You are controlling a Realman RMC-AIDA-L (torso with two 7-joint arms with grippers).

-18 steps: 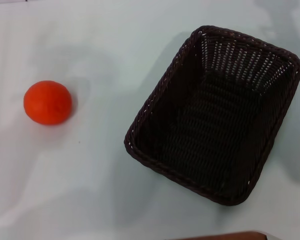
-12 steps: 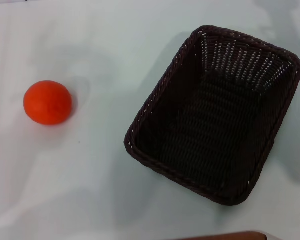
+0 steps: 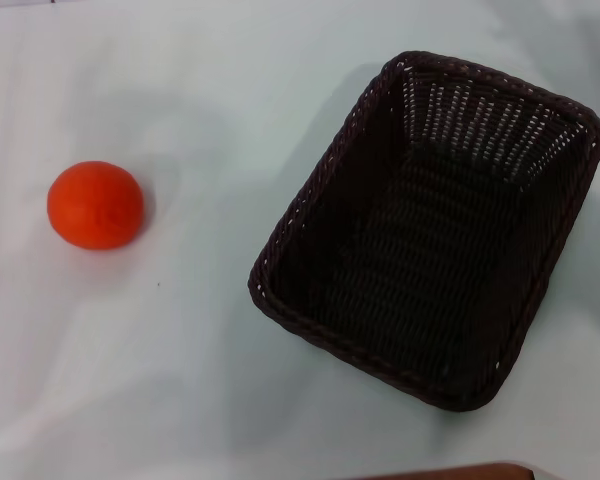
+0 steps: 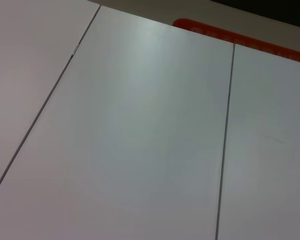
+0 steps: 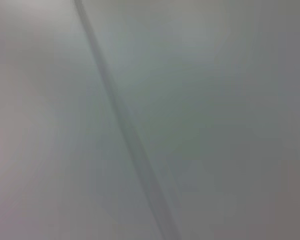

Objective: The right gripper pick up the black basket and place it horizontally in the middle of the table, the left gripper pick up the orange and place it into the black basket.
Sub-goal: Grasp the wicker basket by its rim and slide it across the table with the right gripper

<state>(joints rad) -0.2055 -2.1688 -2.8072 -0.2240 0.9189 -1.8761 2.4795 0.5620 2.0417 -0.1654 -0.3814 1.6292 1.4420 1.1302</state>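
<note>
The black basket (image 3: 430,230) stands on the table (image 3: 200,380) at the right in the head view, empty, with its long side running at a slant from near left to far right. The orange (image 3: 95,204) lies on the table at the left, well apart from the basket. Neither gripper shows in any view. The left wrist view shows only pale panels with thin seams (image 4: 225,135) and a red strip (image 4: 240,37). The right wrist view shows only a blurred pale surface with a dark line (image 5: 125,125).
A brown strip (image 3: 450,472) shows at the near edge of the head view, below the basket. Bare table lies between the orange and the basket.
</note>
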